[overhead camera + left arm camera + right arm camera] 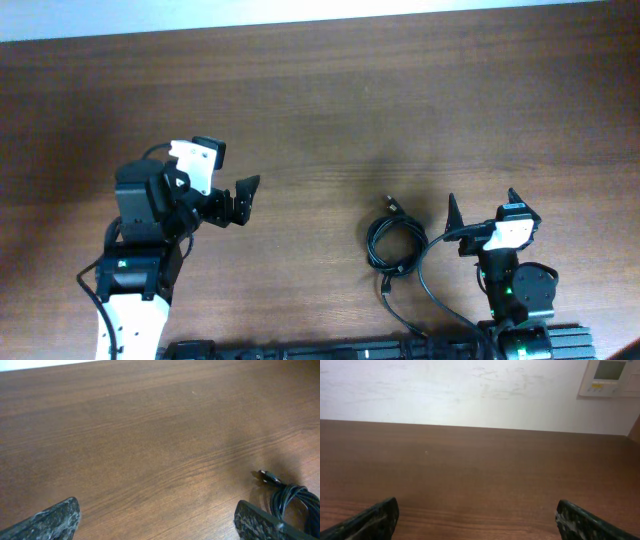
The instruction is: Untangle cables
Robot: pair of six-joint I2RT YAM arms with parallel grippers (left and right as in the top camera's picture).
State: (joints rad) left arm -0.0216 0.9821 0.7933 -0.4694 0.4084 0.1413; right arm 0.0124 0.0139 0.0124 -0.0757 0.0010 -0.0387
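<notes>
The cables lie as a small black coil on the wooden table, just left of my right arm. One plug end sticks out toward the far side and another toward the near side. My left gripper hovers open well to the left of the coil, its jaws pointing toward the table's far side. In the left wrist view, the coil and a plug show at the lower right, past the right finger. My right gripper stands open beside the coil, holding nothing. The right wrist view shows only bare table between its fingertips.
A thicker black wire curves from the right arm's base past the coil. The table's far edge meets a white wall with a wall panel on it. A black rail runs along the near edge.
</notes>
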